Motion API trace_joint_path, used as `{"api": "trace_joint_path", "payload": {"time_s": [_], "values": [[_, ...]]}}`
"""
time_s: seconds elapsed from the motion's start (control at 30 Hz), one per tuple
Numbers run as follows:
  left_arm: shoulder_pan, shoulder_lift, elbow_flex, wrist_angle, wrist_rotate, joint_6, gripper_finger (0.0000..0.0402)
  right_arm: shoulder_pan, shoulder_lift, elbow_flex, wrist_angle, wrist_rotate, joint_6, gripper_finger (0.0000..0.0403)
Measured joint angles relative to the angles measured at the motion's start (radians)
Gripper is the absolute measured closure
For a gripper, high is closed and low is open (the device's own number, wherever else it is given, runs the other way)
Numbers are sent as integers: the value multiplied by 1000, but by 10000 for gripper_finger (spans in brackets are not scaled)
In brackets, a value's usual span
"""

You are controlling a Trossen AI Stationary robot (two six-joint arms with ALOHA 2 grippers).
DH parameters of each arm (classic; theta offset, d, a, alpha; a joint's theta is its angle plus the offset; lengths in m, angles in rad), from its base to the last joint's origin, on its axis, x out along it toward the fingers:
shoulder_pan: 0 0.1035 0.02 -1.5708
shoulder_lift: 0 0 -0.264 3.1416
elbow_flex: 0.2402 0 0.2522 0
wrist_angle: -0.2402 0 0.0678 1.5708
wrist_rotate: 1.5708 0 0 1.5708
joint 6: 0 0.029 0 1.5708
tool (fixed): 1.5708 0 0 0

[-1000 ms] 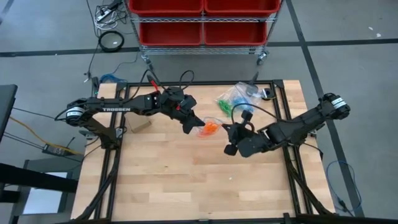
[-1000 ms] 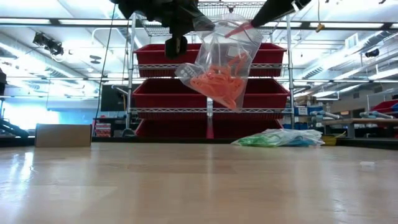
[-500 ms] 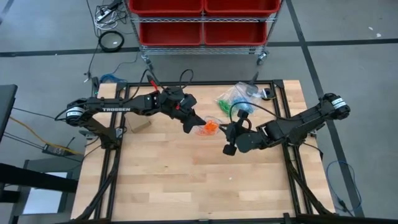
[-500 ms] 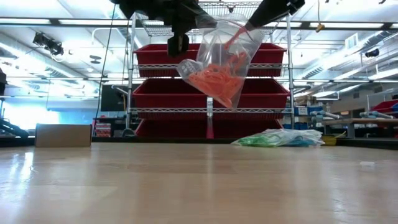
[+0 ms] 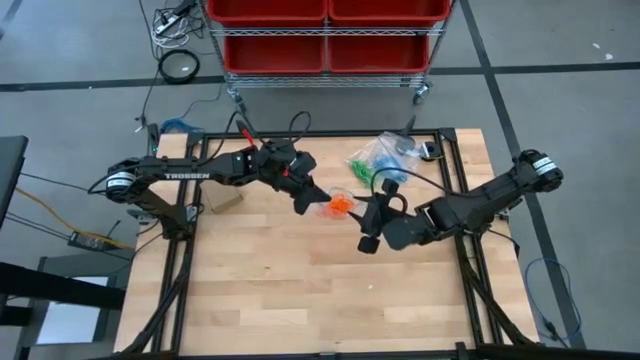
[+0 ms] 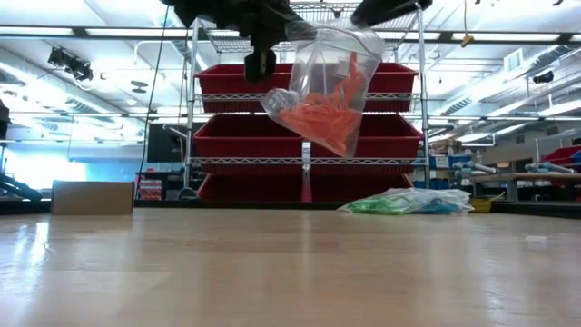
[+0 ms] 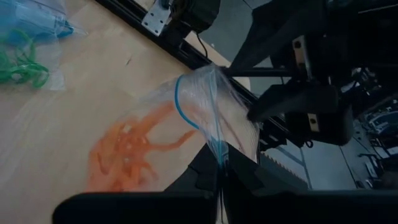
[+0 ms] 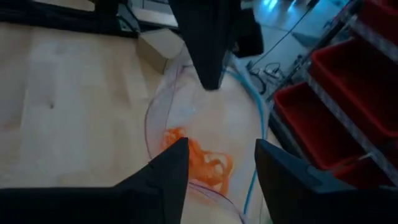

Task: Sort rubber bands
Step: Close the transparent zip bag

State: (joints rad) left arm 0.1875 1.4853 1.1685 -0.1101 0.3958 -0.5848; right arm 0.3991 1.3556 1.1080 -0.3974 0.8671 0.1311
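Note:
A clear plastic bag [image 6: 322,86] holding orange rubber bands [image 6: 313,118] hangs high above the table's middle. My left gripper [image 7: 219,165] is shut on the bag's rim. My right gripper [image 8: 217,171] stands open just above the bag's open mouth [image 8: 205,124] and touches nothing; the orange bands [image 8: 196,158] show down inside. In the high view the bag [image 5: 340,205] sits between my left gripper [image 5: 308,203] and my right gripper [image 5: 365,212]. More clear bags with green and blue rubber bands [image 5: 380,155] lie flat on the table's far right part. My left gripper pinches the rim of the bag's mouth [image 7: 217,146] between its two fingers, at one side of the blue-lined opening [image 7: 179,102]. The fingers come slanting down from the table's left. The bag hangs below them, mouth open, lifted clear of the table.
A small cardboard box [image 5: 225,200] stands at the table's left edge. A wire rack with red bins [image 5: 325,35] stands beyond the far edge. The black frame rails [image 5: 180,270] run along both sides. The near half of the wooden top [image 5: 320,300] is bare.
My right gripper has opened and tipped up a little from the bag's mouth. The orange strand that reached up to its fingertips now hangs inside the bag. The bag has swung slightly but stays held up by my left gripper.

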Motion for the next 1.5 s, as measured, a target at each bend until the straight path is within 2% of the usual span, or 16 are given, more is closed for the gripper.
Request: {"api": "trace_joint_path", "payload": {"time_s": [0.13, 0.33, 0.57, 0.67, 0.83, 0.97, 1.07, 1.17, 1.5], "values": [[0, 0, 0, -33, 32, 0, 385, 36, 0, 0, -32, 50, 0, 232], [0, 0, 0, -112, 62, 0, 385, 111, 0, 0, -136, 111, 113, 238], [-2, 0, 0, -178, 62, -1, 385, 175, -1, -4, -315, 116, 353, 239], [-12, 0, 0, -173, 61, -3, 385, 177, -2, -40, -324, 114, 417, 239], [-34, 0, 0, -170, 61, -3, 385, 142, -1, -137, -196, 47, 415, 241], [-47, 0, 0, -170, 60, -3, 385, 118, -1, -182, -78, 47, 358, 244], [-52, 0, 0, -170, 58, -3, 385, 94, -1, -200, 21, 17, 287, 245], [-52, 0, 0, -165, 57, -3, 385, 57, -1, -220, 124, -61, 210, 245], [-52, 0, 0, -145, 56, -4, 385, -27, -1, -232, 276, -174, 77, 248]]}}
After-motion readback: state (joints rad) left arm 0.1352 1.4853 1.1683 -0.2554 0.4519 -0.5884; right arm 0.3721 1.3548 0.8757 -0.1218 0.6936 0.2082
